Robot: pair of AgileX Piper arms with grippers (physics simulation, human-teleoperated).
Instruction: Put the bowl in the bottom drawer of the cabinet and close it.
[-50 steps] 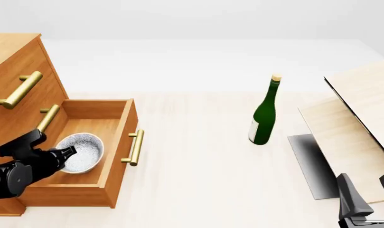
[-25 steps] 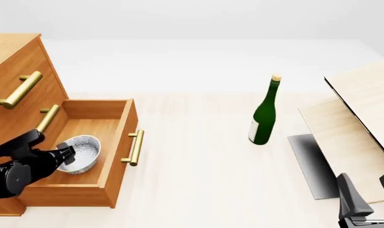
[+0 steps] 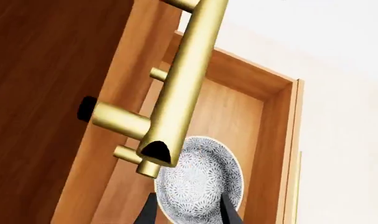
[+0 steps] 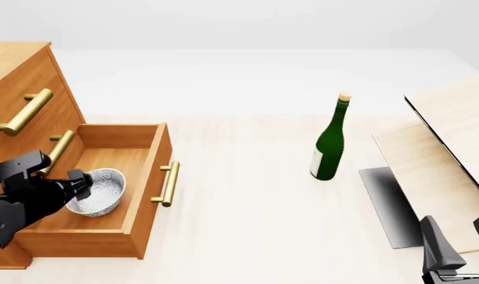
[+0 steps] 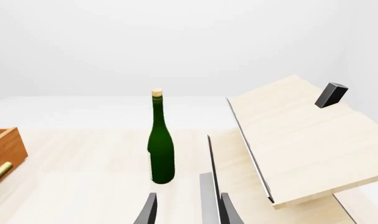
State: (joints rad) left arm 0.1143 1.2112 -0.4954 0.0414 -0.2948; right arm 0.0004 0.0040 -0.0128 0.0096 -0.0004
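Since half a second ago my left gripper [image 4: 80,184] has backed off and lifted a bit; the bowl [image 4: 97,191] hasn't budged. It sits in the bottom drawer [image 4: 144,195], on the floor near the front panel, tilted slightly with its opening up. White with fine grey speckling, round and deep. In the left wrist view the fingers [image 3: 229,212] sit spread on either side of the bowl's [image 3: 201,184] rim, so I read the jaws as parted, not clamping. The drawer stands pulled out of the cabinet [image 4: 18,89]. My right gripper [image 4: 460,245] idles at the table's near right corner, fingers apart, holding nothing.
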